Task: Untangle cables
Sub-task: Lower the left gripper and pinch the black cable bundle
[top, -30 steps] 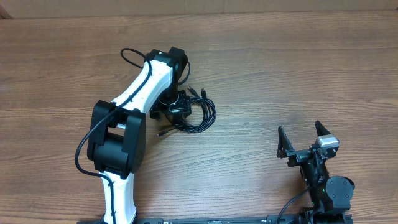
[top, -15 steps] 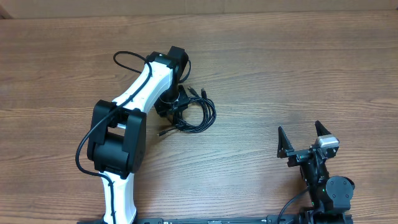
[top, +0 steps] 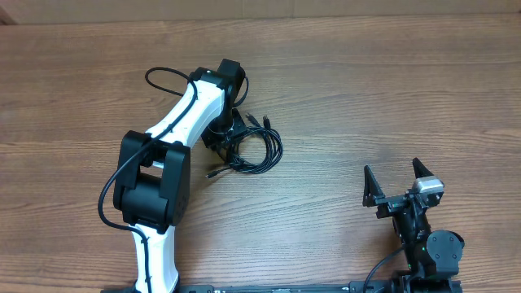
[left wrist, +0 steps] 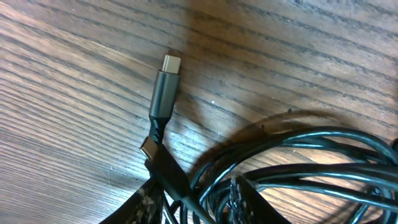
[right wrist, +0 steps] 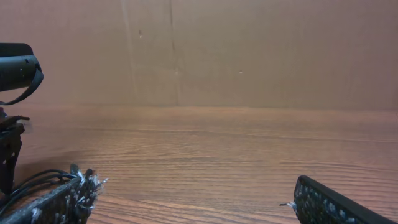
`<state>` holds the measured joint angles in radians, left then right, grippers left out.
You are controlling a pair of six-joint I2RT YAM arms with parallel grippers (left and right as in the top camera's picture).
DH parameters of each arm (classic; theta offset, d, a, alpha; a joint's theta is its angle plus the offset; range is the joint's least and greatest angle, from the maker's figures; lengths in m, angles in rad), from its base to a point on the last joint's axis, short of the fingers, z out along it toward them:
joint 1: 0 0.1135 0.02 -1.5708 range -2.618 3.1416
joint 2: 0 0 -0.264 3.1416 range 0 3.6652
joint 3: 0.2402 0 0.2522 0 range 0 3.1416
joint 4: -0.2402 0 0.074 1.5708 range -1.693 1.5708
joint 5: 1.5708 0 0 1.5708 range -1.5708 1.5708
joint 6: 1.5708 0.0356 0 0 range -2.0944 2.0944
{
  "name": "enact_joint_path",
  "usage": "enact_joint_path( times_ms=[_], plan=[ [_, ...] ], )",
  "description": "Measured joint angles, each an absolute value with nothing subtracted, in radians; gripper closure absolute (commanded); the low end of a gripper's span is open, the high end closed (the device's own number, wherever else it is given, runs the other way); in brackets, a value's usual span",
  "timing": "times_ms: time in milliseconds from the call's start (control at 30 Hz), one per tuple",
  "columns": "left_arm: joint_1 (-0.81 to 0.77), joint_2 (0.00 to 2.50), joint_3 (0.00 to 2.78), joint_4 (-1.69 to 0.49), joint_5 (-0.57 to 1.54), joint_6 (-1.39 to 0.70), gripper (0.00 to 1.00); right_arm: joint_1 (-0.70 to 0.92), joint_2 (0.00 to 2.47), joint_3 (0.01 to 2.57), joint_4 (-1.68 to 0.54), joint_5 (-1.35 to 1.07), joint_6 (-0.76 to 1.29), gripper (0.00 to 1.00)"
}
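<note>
The cables point(top: 262, 151) lie as a loose bundle of thin black loops on the wooden table point(top: 366, 98), left of centre. Two plug ends point(top: 255, 120) stick out at the top of the bundle and another plug point(top: 211, 173) at its lower left. My left gripper point(top: 230, 138) is down on the bundle's left side. In the left wrist view its fingers point(left wrist: 147, 202) are closing around several strands of the cables point(left wrist: 298, 155), with a grey plug point(left wrist: 163, 93) lying just ahead. My right gripper point(top: 398, 181) stands open and holds nothing, far off at the lower right.
The white left arm point(top: 175, 122) reaches from the front edge up to the bundle. The right wrist view shows bare wood between the open fingers point(right wrist: 336, 205) and a brown wall point(right wrist: 249, 50) behind the table.
The left gripper has shifted slightly farther back over the bundle and its jaws have narrowed onto the strands. The right arm has not moved.
</note>
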<state>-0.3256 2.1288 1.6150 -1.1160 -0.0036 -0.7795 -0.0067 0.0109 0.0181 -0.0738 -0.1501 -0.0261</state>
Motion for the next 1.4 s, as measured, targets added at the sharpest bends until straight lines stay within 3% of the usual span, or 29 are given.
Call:
enact_joint_path(
  times_ms=[233,500,600,1067,1400],
  plan=[
    [-0.326,2.129,1.615,-1.11,-0.036,-0.78,0.63,-0.007,0.011,0.018,-0.073,-0.15,-0.026,0.0],
    [-0.304,2.129,1.614,-1.102,-0.037,-0.785,0.83,-0.007,0.011,0.018,-0.073,-0.15,-0.026,0.0],
    [-0.296,2.129,1.614,-1.1,-0.023,-0.789,0.96,-0.007,0.011,0.018,-0.073,-0.15,-0.026,0.0],
    [-0.294,2.129,1.614,-1.085,0.035,-0.774,0.96,-0.007,0.011,0.018,-0.074,-0.15,-0.026,0.0],
    [-0.294,2.129,1.614,-0.98,0.23,-0.569,0.96,-0.007,0.011,0.018,-0.074,-0.15,-0.026,0.0]
  ],
)
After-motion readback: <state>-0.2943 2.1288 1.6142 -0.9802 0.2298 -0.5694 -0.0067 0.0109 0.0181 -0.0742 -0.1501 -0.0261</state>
